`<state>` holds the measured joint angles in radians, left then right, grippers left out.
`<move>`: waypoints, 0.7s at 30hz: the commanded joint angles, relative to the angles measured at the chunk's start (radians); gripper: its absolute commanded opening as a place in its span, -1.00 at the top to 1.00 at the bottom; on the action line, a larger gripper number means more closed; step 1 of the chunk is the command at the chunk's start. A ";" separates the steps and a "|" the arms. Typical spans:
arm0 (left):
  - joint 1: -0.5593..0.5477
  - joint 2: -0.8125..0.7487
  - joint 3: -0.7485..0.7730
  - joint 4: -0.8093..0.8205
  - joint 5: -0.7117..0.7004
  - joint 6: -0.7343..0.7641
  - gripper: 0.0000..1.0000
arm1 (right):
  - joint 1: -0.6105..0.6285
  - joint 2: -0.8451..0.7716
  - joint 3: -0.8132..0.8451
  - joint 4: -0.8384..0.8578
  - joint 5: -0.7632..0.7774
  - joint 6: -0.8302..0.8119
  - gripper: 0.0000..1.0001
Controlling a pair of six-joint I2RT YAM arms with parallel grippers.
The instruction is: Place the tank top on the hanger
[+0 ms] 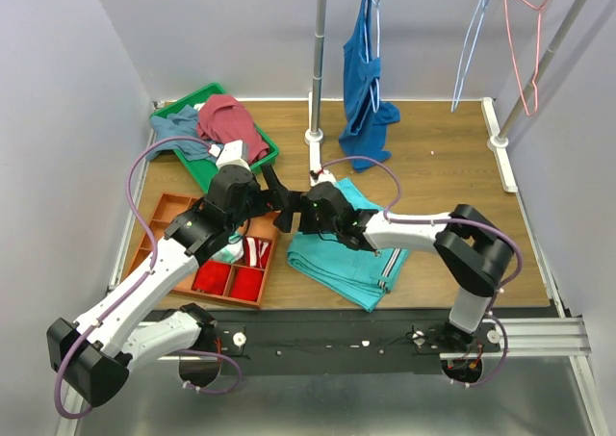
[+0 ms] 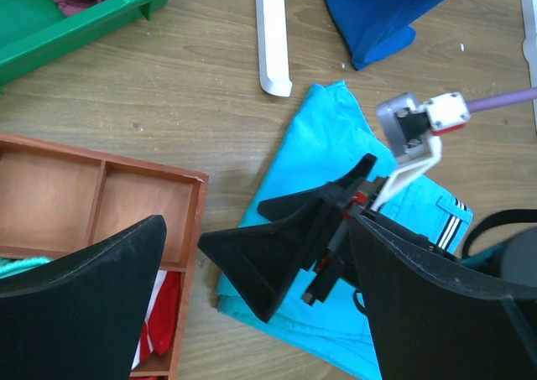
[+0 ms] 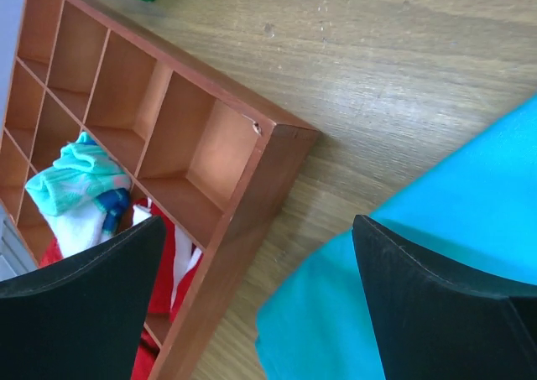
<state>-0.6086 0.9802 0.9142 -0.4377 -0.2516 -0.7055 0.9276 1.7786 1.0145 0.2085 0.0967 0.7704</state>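
Left gripper (image 2: pixel 256 225) and right gripper (image 3: pixel 258 222) are hovering with jaws spread, holding nothing, crowding each other between the wooden tray (image 1: pixel 173 213) and turquoise trousers (image 1: pixel 346 263). The tank top (image 1: pixel 229 118) is lying in the green bin (image 1: pixel 204 173) just beyond the left gripper. The hanger (image 1: pixel 470 46) is hanging well beyond both.

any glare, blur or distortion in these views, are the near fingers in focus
Top external: even soft light, no glare, faint shadows; the far-right pole leans outward, probably wide-lens perspective. Left wrist: the turquoise trousers are sharp, while the left gripper's fingers are near-black with little detail. Right wrist: the wooden tray is crisp; the right gripper's fingers are dark with slightly soft edges.
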 commanded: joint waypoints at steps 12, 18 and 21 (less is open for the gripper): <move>0.020 0.023 0.049 -0.010 0.000 0.043 -0.98 | -0.053 -0.143 -0.285 -0.191 0.191 0.176 -1.00; 0.024 0.046 0.063 -0.002 0.026 0.052 -0.98 | -0.258 -0.313 -0.416 -0.330 0.199 0.225 -1.00; 0.033 0.054 0.083 -0.015 0.043 0.064 -0.98 | -0.390 -0.424 -0.456 -0.405 0.195 0.207 -1.00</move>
<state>-0.5880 1.0271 0.9550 -0.4526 -0.2379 -0.6689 0.6559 1.4227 0.6209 0.0265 0.2298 0.9791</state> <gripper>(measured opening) 0.988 0.997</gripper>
